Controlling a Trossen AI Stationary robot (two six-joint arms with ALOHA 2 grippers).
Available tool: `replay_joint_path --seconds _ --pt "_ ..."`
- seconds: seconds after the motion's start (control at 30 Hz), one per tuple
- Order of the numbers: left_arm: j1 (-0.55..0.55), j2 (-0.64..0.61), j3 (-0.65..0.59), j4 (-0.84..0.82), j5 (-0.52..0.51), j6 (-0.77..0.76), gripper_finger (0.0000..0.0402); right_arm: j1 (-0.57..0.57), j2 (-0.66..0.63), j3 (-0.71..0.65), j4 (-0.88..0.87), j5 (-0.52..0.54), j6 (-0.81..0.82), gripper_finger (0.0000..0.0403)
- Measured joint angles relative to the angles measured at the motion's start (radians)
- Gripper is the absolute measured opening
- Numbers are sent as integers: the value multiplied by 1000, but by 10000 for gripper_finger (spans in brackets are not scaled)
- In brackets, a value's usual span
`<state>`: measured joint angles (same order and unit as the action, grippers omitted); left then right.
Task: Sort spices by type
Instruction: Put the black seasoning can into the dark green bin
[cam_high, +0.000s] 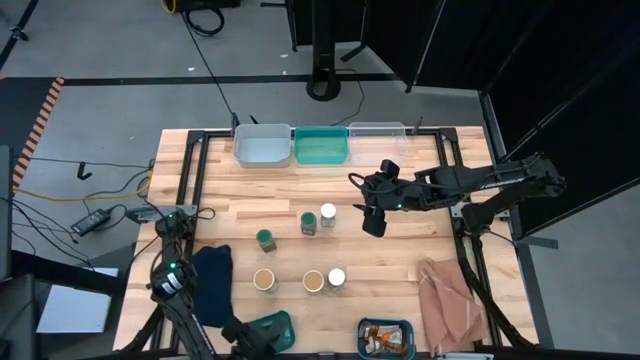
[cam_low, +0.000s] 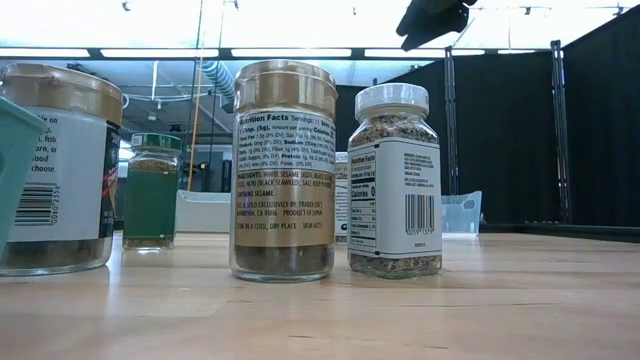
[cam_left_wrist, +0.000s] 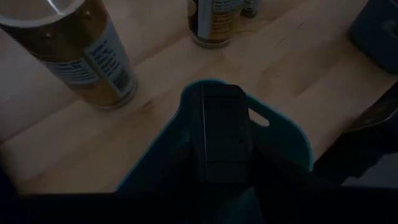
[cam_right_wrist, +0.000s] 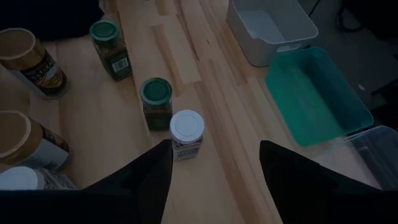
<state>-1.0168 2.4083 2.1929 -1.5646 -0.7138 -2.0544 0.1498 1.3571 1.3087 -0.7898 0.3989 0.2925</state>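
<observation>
Six jars are counted standing mid-table: two green-topped (cam_high: 308, 222), two white-topped (cam_high: 328, 215), two tan-topped (cam_high: 264, 279). Just beside the right gripper (cam_high: 374, 226), on its inner side, an upright white-topped jar is found, so this arm is judged nearer; its jaws are spread and empty. The left gripper (cam_high: 243, 335) is clenched on a teal bin (cam_high: 276, 326) at the near edge
</observation>
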Motion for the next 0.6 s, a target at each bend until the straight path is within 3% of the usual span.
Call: replay_joint_path --seconds 0.43,0.6 --pt "0 20 0 -1 -18 0 132 -2 0 0 3 0 2 248" --pt "0 20 0 -1 -18 33 152 -3 0 0 3 0 -15 248"
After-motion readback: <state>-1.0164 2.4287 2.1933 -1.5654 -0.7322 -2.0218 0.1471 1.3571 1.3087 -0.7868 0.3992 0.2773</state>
